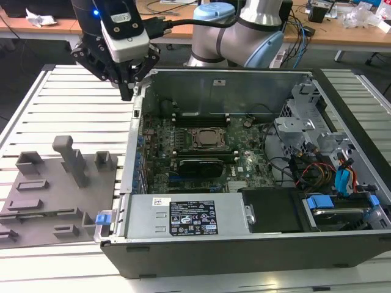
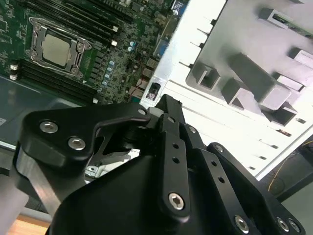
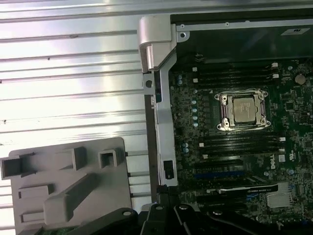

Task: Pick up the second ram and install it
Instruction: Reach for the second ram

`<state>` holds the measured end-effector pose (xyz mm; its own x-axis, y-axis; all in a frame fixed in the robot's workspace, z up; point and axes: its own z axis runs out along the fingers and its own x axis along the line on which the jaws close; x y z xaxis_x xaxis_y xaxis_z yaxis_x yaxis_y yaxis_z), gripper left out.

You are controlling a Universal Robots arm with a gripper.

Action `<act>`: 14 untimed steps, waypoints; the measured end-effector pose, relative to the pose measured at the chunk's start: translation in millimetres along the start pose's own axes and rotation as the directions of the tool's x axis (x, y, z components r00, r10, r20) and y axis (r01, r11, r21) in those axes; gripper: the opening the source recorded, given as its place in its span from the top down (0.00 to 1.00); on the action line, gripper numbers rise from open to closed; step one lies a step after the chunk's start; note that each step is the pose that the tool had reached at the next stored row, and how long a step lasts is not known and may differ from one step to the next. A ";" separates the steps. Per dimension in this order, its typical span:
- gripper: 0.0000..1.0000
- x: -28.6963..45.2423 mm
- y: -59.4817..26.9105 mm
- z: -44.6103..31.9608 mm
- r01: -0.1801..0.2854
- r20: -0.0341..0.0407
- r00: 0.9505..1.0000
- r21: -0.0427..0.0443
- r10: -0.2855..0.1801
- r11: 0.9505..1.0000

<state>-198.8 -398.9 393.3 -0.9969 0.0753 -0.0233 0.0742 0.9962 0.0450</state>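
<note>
My gripper point(image 1: 130, 91) hangs shut with nothing in it, above the back corner of the open computer case point(image 1: 135, 183), on the exterior view's left. Its black fingers point(image 2: 166, 117) close together in both wrist views, gripper point(image 3: 166, 211). The grey fixture point(image 1: 61, 183) lies on the slatted table beside the case, below and in front of the gripper. A thin green strip, which looks like the second ram point(image 2: 288, 20), lies in a slot at the fixture's front end, its edge point(image 3: 61, 229) just showing. Long black memory slots point(image 1: 201, 116) flank the processor socket point(image 1: 208, 137).
The case's upright metal wall point(image 3: 156, 122) separates fixture and motherboard. A dark card point(image 1: 198, 165) sits in front of the socket. Drive cages and cable bundles point(image 1: 324, 171) fill the case's right end. The arm's silver joints point(image 1: 244, 36) stand behind the case.
</note>
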 end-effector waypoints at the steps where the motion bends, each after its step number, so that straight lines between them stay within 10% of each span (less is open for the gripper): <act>1: 0.89 1.5 -0.1 0.0 0.000 0.000 1.000 0.000 0.000 1.000; 14: 0.89 24.6 -1.8 -0.6 0.000 0.000 1.000 0.000 0.000 1.000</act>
<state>-223.5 -398.9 393.2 -0.9969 0.0753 -0.0233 0.0742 0.9962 0.0450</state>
